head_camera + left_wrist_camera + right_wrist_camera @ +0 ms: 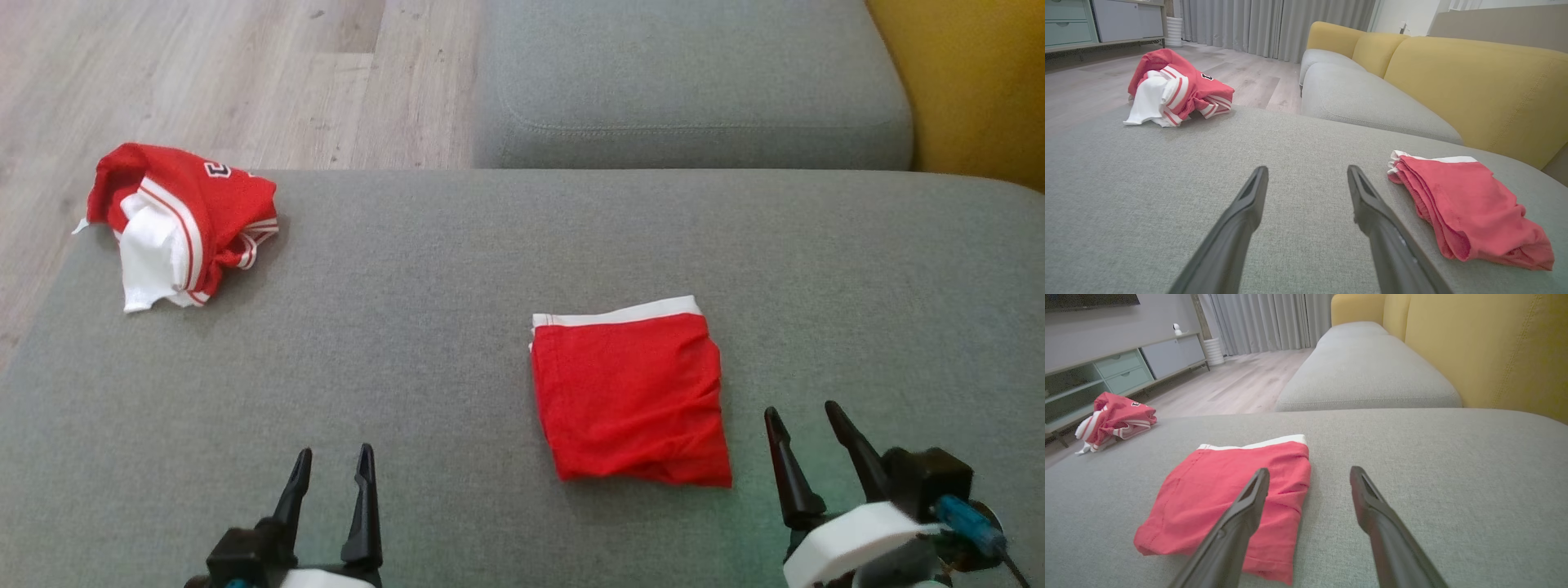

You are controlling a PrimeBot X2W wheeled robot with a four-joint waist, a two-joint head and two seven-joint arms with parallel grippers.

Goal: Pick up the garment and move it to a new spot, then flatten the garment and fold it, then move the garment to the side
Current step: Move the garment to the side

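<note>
A red garment point(633, 400) with a white band lies folded flat on the grey sofa cushion point(408, 327), right of centre. It appears at the right of the left wrist view point(1470, 204) and under the near finger in the right wrist view point(1208, 490). A crumpled red and white jersey point(184, 220) sits at the cushion's far left corner point(1180, 85) point(1114, 416). My left gripper point(335, 449) point(1307, 168) hangs open over bare cushion, left of the folded garment. My right gripper point(800, 408) point(1309, 469) is open just right of that garment's near corner, holding nothing.
A second grey cushion point(694, 82) lies beyond, with the yellow backrest point(971, 82) along the right. Wooden floor point(204, 65) drops off past the cushion's left and far-left edges. A low cabinet point(1126, 363) stands across the room.
</note>
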